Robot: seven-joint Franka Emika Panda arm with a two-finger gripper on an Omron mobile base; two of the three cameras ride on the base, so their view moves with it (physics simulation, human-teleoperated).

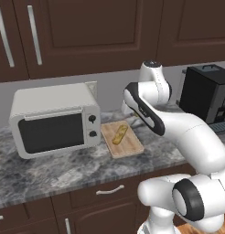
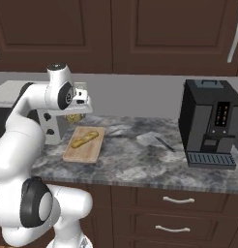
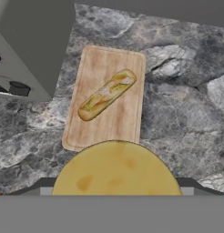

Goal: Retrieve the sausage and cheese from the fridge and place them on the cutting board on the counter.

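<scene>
A: Above the counter [image 2: 140,155], beside the microwave [image 1: 55,119], the gripper [image 2: 75,116] is held over the cutting board [image 3: 89,132]. How much of the task is judged done?

B: Part of it, it would seem. 1 long golden, bread-like item [image 3: 107,94] is seen lying diagonally on the board, though it does not look like a dark sausage, so its identity is left open. A large yellow rounded piece, taken to be the cheese [image 3: 116,168], is seen close against the hand camera, between where the fingers would sit.

A: Is it gripped?

B: The jaws are judged to be spread wide around the cheese, carried above the near end of the board and apart from its surface. Setting it down and letting go is still to be done.

A: What cannot be made out?

B: The fingertips are hidden behind the cheese. In the right base view only a sliver of yellow is seen under the hand. Contact between pads and cheese cannot be confirmed.
</scene>
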